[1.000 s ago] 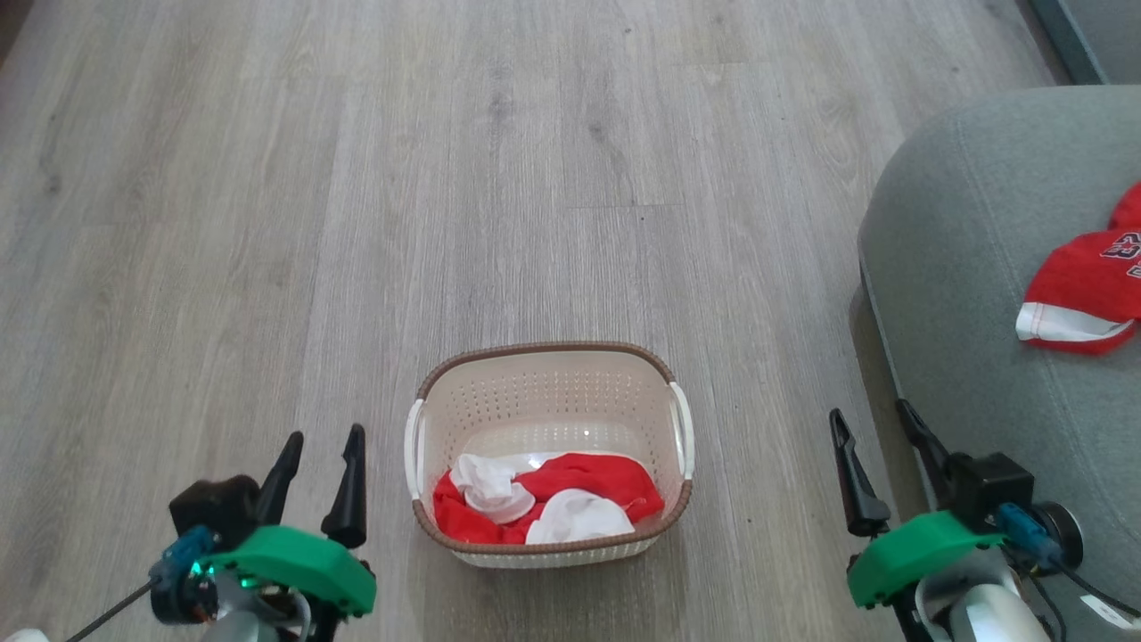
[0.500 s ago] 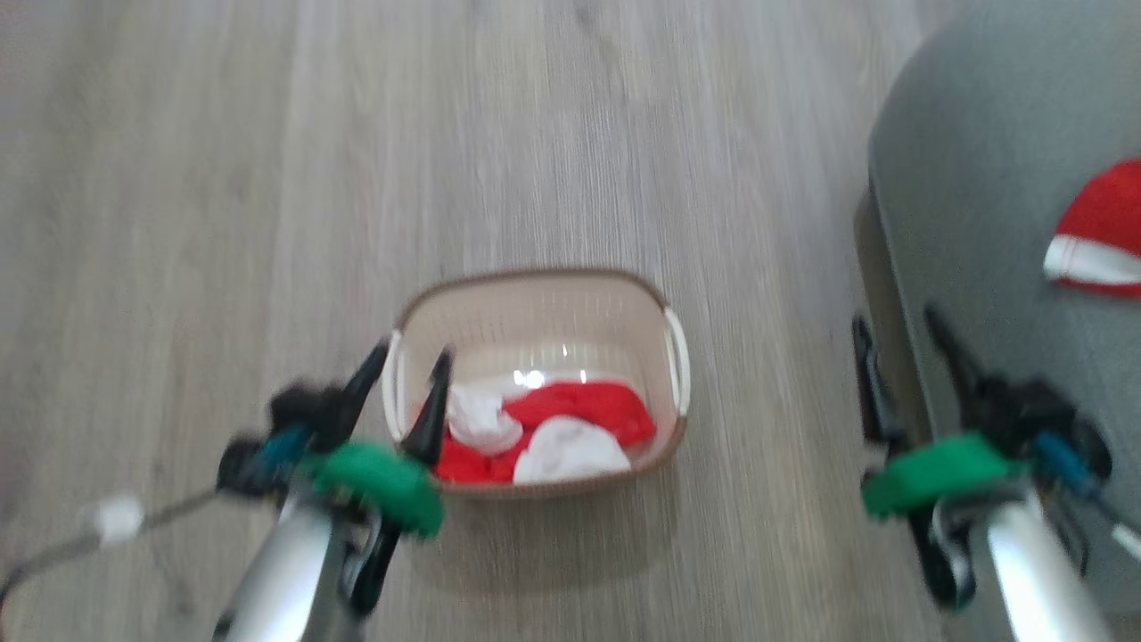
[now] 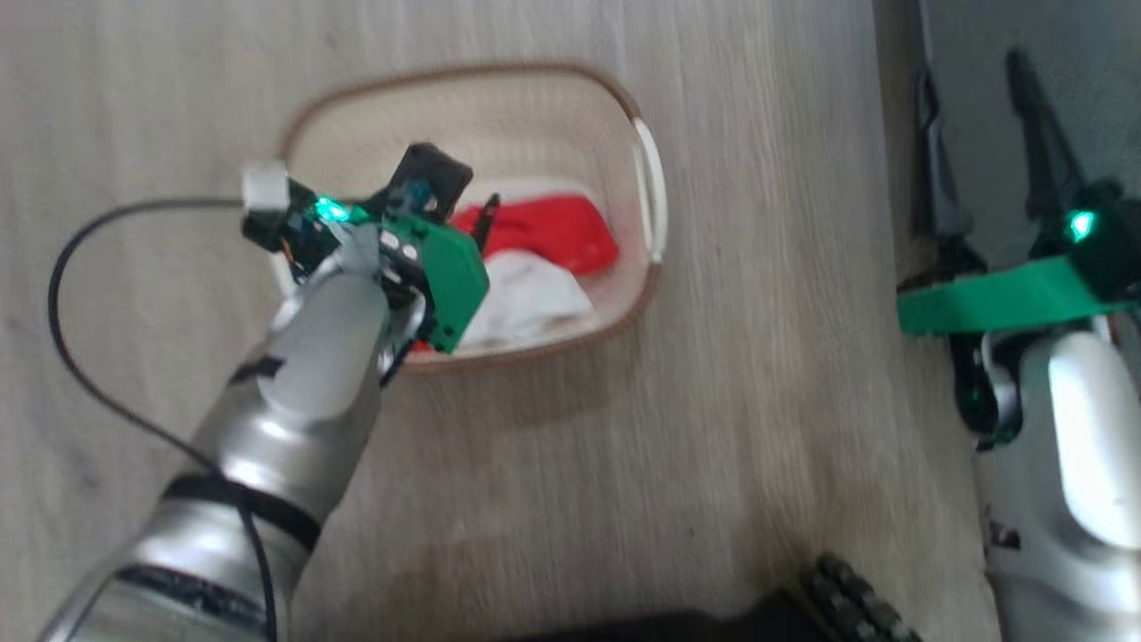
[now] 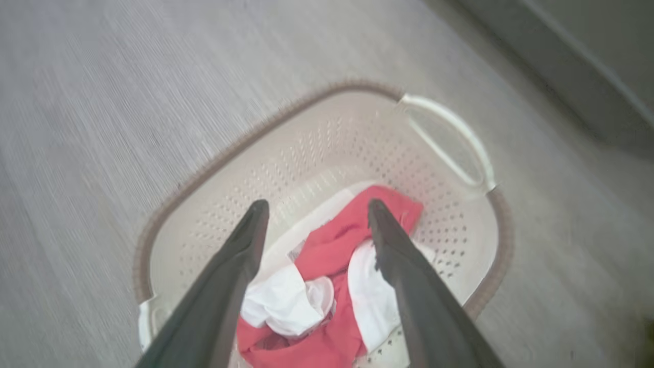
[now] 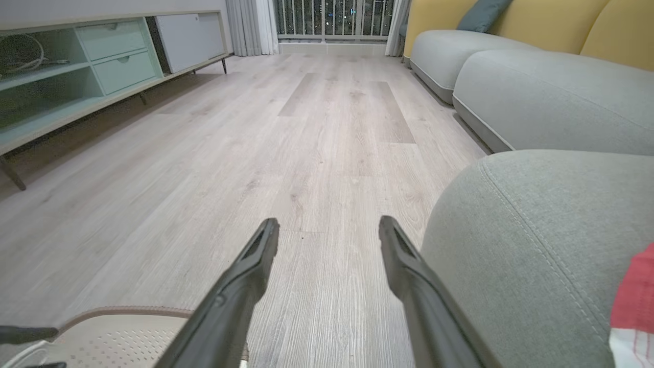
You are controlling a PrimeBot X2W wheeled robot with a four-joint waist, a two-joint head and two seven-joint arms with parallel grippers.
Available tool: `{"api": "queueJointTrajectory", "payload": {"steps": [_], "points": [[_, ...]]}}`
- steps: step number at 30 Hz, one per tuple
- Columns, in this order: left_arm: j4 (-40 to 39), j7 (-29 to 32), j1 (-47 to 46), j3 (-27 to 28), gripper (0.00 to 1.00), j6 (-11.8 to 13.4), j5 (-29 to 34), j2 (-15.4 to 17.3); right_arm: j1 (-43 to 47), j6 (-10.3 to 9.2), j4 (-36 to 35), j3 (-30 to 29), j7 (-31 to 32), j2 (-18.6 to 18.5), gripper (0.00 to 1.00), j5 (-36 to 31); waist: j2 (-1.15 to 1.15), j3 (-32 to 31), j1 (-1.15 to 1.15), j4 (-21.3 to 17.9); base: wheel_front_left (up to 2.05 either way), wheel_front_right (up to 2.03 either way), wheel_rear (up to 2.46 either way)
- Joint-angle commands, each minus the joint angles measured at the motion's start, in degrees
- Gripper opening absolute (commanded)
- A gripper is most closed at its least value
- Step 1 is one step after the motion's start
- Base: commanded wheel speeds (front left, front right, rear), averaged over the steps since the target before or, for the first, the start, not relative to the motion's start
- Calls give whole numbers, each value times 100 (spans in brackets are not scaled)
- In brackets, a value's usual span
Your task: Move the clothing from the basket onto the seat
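The left hand (image 4: 317,205) hangs over the basket (image 4: 327,148), its two dark fingers spread wide with nothing between them. In the left wrist view the tips point down at the clothing (image 4: 327,255) and have not reached it. The clothing is a crumpled heap of red fabric with white panels, bunched along the near wall of the basket and reaching toward the end with the white handle (image 3: 655,192). In the head view, which is blurred, one fingertip shows dark against the red cloth, and the green mount hides the other. A black cable (image 3: 62,294) loops out from the left wrist over the floor (image 5: 317,128).

The basket stands on the pale wood floor, a little apart from the front edge of the seat (image 5: 536,245). The right hand (image 5: 328,221) is held above the floor just beside that edge, fingers fully apart and gripping nothing (its wrist view looks out level across the room, toward a low cabinet (image 5: 102,66) and more grey cushions). One more piece of red fabric with white trim (image 5: 633,301) lies on top of the seat, showing at the right edge of that view. A corner of the basket's rim shows at the bottom left there.
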Motion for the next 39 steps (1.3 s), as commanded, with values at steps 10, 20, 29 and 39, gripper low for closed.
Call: {"api": "queueJointTrajectory", "payload": {"steps": [10,20,29,39], "points": [[1403,184,-966,-247,100,143,251,255,-50,-2,-415,113,-30,131,100,239,0,1497,-3,-1220,0,0,0],[2118,388,-1283,-349,100,153,288,657,199,-2,-575,-39,-30,153,100,453,0,1869,-3,-1467,0,0,0],[2233,468,-1207,-326,100,235,153,833,658,-2,-826,-206,-30,154,100,518,0,1853,-3,-1457,0,0,0],[2258,299,-1148,-298,100,150,-34,814,875,-2,-1045,-243,-30,154,100,428,0,1871,-3,-1304,0,0,0]]}}
